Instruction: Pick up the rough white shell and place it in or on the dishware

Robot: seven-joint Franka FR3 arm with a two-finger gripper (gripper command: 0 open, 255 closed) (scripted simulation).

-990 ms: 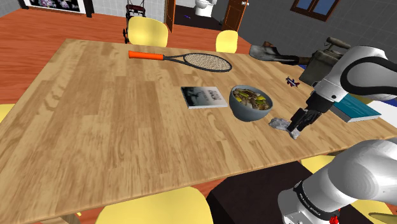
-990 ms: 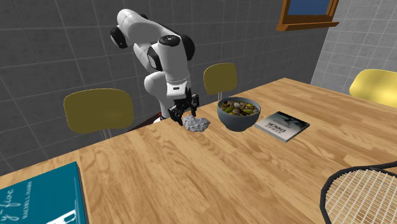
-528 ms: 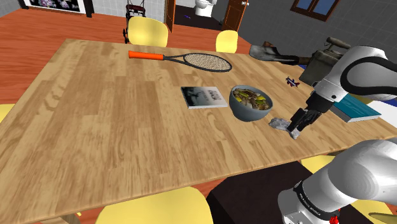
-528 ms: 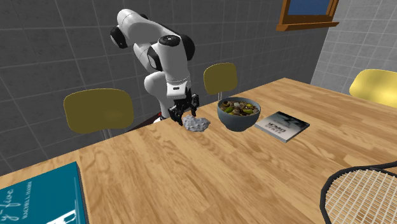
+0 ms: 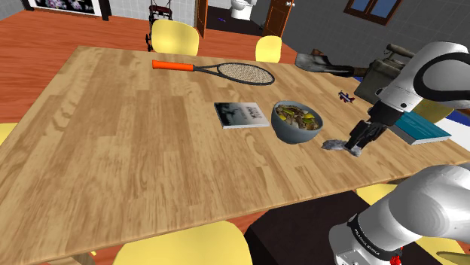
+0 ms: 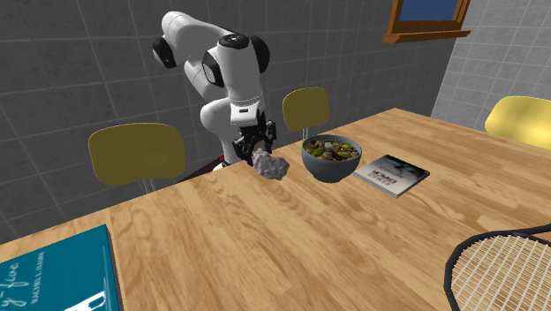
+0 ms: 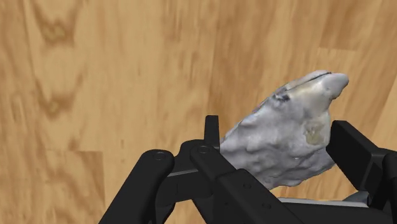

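My pincer (image 5: 352, 147) pinches the shell (image 7: 286, 143), which has just lifted clear of the tabletop (image 7: 95, 76). The bowl (image 5: 297, 128) waits just beside my pincer, so carrying over comes next.

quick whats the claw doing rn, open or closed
claw: closed, holding the pale grey shell between its fingers
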